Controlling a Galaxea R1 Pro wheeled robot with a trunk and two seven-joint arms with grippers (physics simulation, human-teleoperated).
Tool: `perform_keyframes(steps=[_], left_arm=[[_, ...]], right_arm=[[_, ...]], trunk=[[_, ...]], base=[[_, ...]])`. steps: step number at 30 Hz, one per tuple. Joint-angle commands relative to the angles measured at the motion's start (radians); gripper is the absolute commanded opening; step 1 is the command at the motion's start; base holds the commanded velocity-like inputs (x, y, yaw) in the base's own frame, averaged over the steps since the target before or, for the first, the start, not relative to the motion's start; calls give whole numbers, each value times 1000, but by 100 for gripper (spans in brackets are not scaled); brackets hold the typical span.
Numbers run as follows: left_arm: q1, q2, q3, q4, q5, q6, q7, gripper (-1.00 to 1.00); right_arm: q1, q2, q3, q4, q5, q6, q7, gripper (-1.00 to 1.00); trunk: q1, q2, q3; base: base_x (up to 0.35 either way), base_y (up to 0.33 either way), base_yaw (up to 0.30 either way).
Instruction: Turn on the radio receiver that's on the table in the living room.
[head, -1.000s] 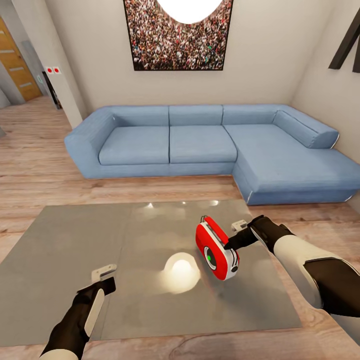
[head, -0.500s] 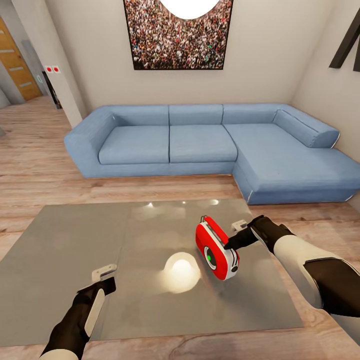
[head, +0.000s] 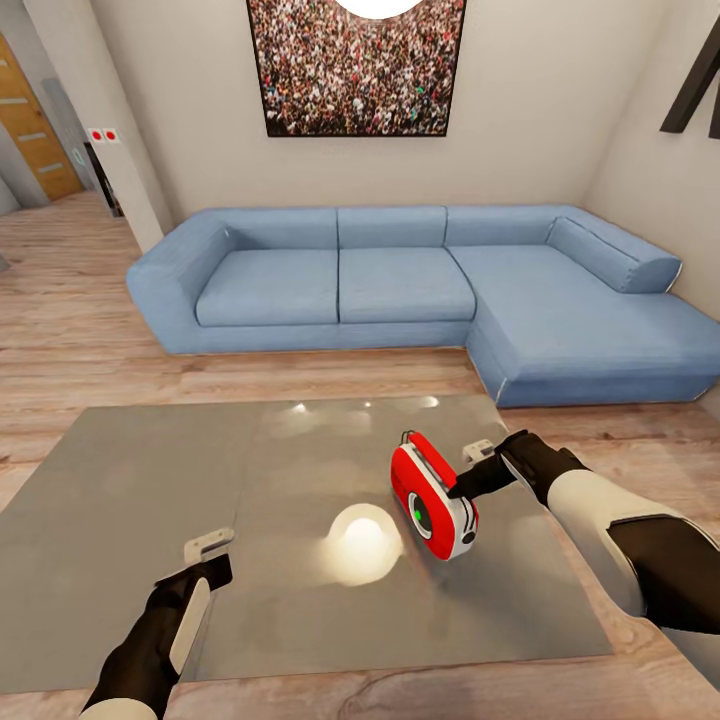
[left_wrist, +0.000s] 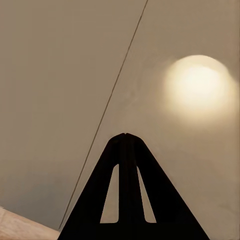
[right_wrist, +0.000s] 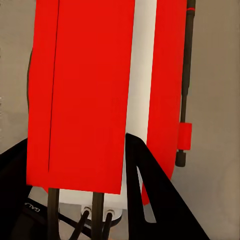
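Barely anything shifts between the earlier pictures and now; the head camera tips a touch, so sofa and photo slide slightly in frame, while the arms and the radio hold their places; the small rounded red radio receiver with white sides (head: 433, 495) is held tilted above the large low glossy grey table (head: 120, 500), right of the middle, with the pale lamp reflection just beside it on the left; its round green-lit dial faces forward and to the left, toward the robot's near side, and its long axis runs from the far left to the near right, leaning a little; the broad red handle runs along its top on dark struts.

The right gripper (head: 468, 484) holds the radio by its red top handle, touching the white side; in the right wrist view the red casing (right_wrist: 85, 95) looms right against the dark fingers (right_wrist: 150, 200), the jaws apart around the handle; the left gripper (head: 205, 550) hovers over bare table well apart from the radio, and its wrist view shows the jaws together, tips meeting.

By my judgement it is a light, stiff plastic box, smooth enough to skid on that glossy top; steady it by the white sides rather than the handle alone.
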Motion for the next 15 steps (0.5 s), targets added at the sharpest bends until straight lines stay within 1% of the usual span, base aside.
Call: perform_keyframes(steps=[1, 15], left_arm=[[0, 0, 0, 0, 0, 0, 0, -100], [0, -1, 0, 0, 1, 0, -1, -100]], right_arm=[[1, 0, -5, -1, 2, -4, 0, -100], [1, 0, -5, -1, 2, -4, -10, -100]], trunk=[[0, 0, 0], [0, 0, 0]], base=[[0, 0, 0], [0, 0, 0]])
